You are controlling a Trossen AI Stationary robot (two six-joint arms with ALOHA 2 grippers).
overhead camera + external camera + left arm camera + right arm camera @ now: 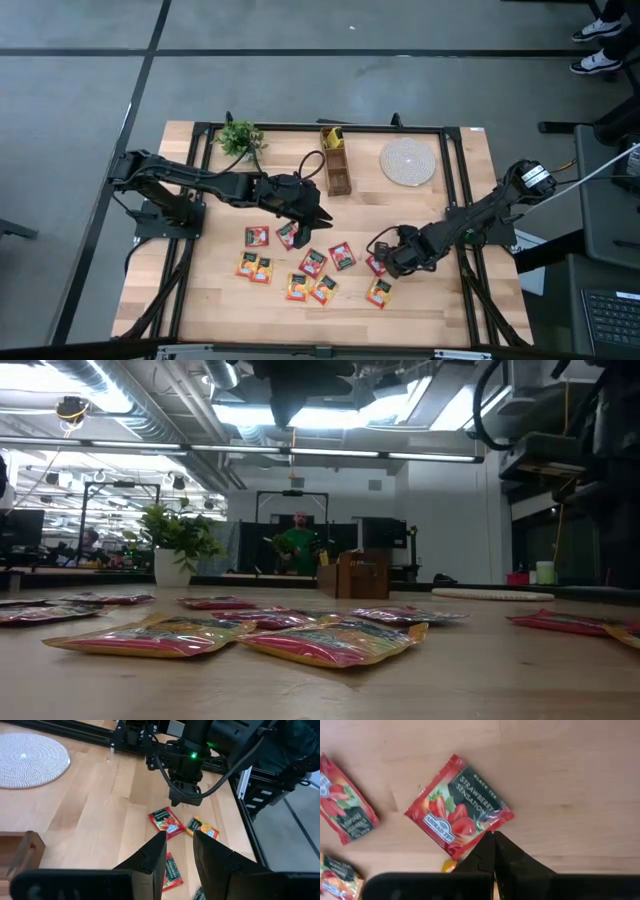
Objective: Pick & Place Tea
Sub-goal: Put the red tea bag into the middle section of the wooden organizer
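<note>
Several red, orange and yellow tea sachets (313, 262) lie flat on the wooden table's near half. They also fill the low view's foreground as tea sachets (330, 640). My right gripper (383, 262) points down, shut, its tips (494, 839) over one edge of a red strawberry sachet (457, 812) that lies flat. An orange sachet (202, 827) lies beside it. My left gripper (322, 214) hangs open above the table's middle, between the wooden box and the sachets, with nothing between its fingers (180, 842). My right gripper's shut fingertips come from above at the red sachet's edge (477, 839). I cannot tell whether they touch it. The sachet lies flat on the table.
A small wooden box (335, 168) with a yellow sachet in it stands at the far middle. A potted plant (240, 138) is at the far left, and a round woven mat (408, 162) at the far right. A black frame (300, 128) rims the table.
</note>
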